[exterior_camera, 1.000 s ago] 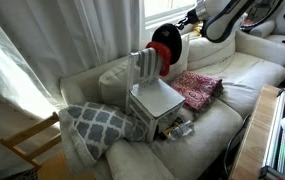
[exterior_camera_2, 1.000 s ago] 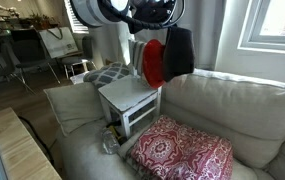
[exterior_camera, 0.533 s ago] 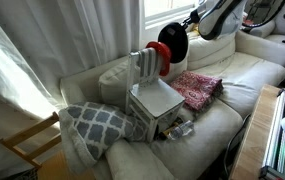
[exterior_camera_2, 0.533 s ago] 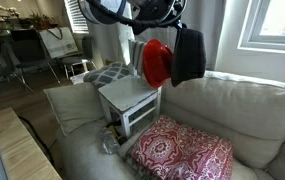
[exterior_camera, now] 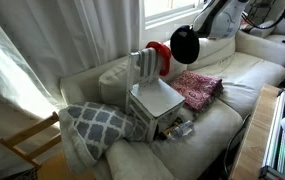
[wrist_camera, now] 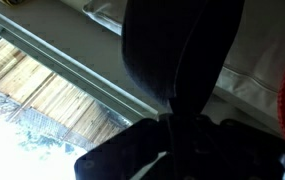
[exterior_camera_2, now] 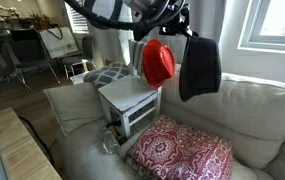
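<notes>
Hand (exterior_camera_2: 178, 22) grips the top edge of a black hat (exterior_camera_2: 199, 68), pinched closed on the fabric, and the hat hangs in its full, rounded shape below it. In the wrist view the dark cloth (wrist_camera: 182, 50) fills the middle of the picture and hides the fingertips.

The hat hangs in the air above the sofa (exterior_camera_2: 244, 108), in front of its backrest. It is just beside a red hat (exterior_camera_2: 158, 62) that sits on the back of a small white chair (exterior_camera_2: 130, 97), and the two look apart rather than touching. In an exterior view the black hat (exterior_camera: 185, 44) appears rounder, level with the red hat (exterior_camera: 159, 52). A red patterned cushion (exterior_camera_2: 182, 152) lies on the seat below.

Judging from the way it hangs, the black hat is light and stiff enough to hold its shape. It should swing and twist under motion, and it is not fragile. A pinch on the rim or a gathered fold looks like the surest hold, since a shallow bite on thin fabric could slip free.
</notes>
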`<move>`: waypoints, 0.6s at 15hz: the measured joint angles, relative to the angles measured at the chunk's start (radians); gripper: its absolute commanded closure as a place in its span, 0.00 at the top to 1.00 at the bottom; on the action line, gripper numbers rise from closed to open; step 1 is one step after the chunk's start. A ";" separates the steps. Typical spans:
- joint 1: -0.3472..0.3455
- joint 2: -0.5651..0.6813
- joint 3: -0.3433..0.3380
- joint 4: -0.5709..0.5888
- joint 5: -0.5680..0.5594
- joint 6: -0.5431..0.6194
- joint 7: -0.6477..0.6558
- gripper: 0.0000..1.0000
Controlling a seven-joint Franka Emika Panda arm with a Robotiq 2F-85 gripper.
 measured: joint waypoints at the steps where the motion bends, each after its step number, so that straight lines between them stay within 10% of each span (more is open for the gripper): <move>1: 0.001 0.009 -0.007 0.000 0.009 -0.011 -0.010 0.01; 9: 0.016 0.031 -0.040 -0.060 0.070 -0.126 -0.077 0.01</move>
